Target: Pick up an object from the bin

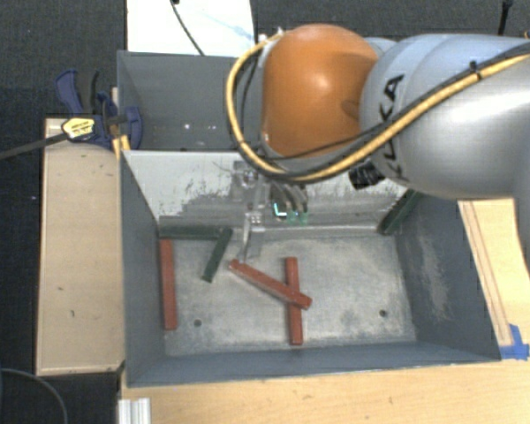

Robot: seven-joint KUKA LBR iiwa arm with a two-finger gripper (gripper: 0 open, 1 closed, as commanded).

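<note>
The gripper (251, 238) is hovering low by the upper end of the slanted red-brown stick (261, 279) mid-bin (362, 276), apparently lifting nothing yet; whether it is spread or pressed together I cannot tell.

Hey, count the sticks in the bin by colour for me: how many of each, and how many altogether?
Red-brown sticks: 3
Dark green sticks: 3
Total: 6
</note>
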